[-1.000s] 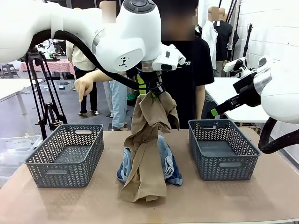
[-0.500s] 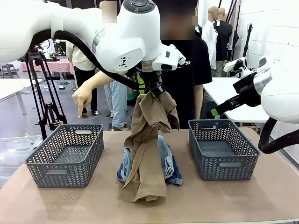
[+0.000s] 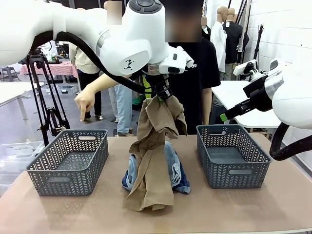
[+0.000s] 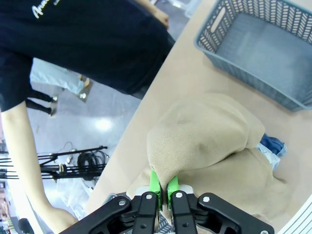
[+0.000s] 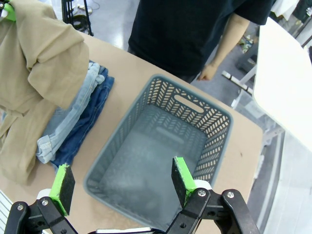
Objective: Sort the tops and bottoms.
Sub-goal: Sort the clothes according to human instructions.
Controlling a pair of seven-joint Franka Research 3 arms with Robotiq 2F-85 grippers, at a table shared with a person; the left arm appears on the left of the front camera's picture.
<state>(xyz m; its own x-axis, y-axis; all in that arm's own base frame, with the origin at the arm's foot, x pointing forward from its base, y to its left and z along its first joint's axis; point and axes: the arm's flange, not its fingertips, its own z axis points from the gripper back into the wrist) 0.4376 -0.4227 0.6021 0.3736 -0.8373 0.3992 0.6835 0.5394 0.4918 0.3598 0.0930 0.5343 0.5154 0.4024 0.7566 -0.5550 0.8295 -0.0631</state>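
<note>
Two things alone differ from a second ago: the person's pointing hand has dropped a little toward the left basket, and its forearm slopes more steeply; both arms and all the cloth stay as they were. The left gripper stays clamped on the tan top, its green pads pinching a rounded bunch of the soft, matte fabric in the left wrist view. The top hangs from that pinch above the middle of the table in long, limp folds, and its lower end rests crumpled on the brown surface. Behind and under it lie the bottoms, heaped between the two baskets: a pale grey-blue denim piece with a rolled, faded edge on top of the dark blue shorts, both coarser and stiffer in look than the top. The right gripper hovers with its jaws wide apart over the right basket. Both baskets are grey plastic, rectangular with rounded corners, their walls pierced in a herringbone lattice with a slot handle at each end.
</note>
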